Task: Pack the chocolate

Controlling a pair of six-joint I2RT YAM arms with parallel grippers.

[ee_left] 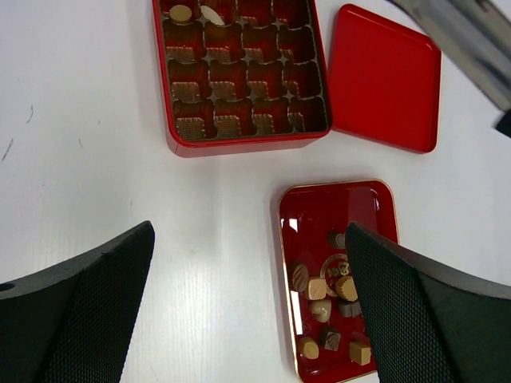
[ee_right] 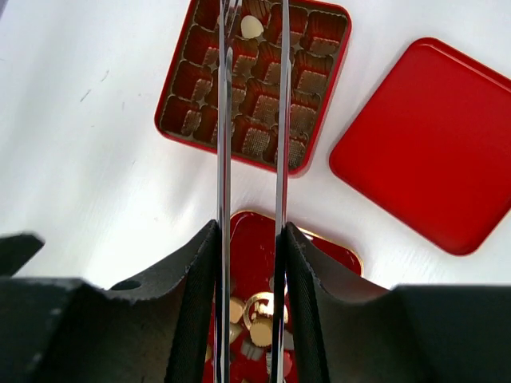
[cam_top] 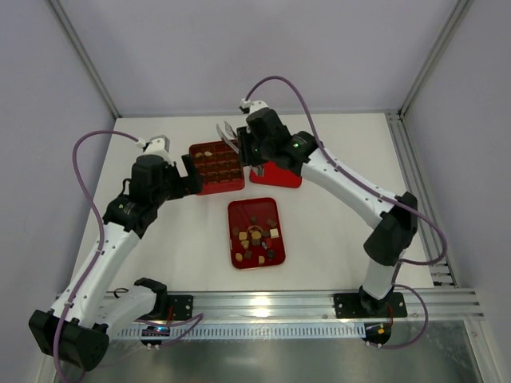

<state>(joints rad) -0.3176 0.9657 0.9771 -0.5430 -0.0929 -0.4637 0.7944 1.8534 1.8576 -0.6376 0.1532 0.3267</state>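
Several chocolate pieces (cam_top: pixel 257 235), dark, light brown and cream, lie loose on a flat red tray (cam_top: pixel 239 209). The red compartmented box (cam_top: pixel 206 188) behind it holds two pieces (ee_left: pixel 181 13) in its far row. My right gripper (cam_top: pixel 243 145) is shut on metal tongs (cam_top: pixel 227 131). The blades (ee_right: pixel 223 120) stand slightly apart, with their tips over the box (ee_right: pixel 239 159) near a cream piece (ee_right: pixel 252 27). I cannot tell whether the tips hold anything. My left gripper (cam_top: pixel 188 174) hangs wide open and empty at the box's left side, above the table beside the tray (ee_left: pixel 319 207).
A flat red lid (cam_top: pixel 281 177) lies right of the box, partly under my right arm. In the left wrist view the tongs (ee_left: pixel 471 40) cross the top right corner above the lid (ee_left: pixel 383 80). White table surrounds the three red items; the cell's walls stand behind.
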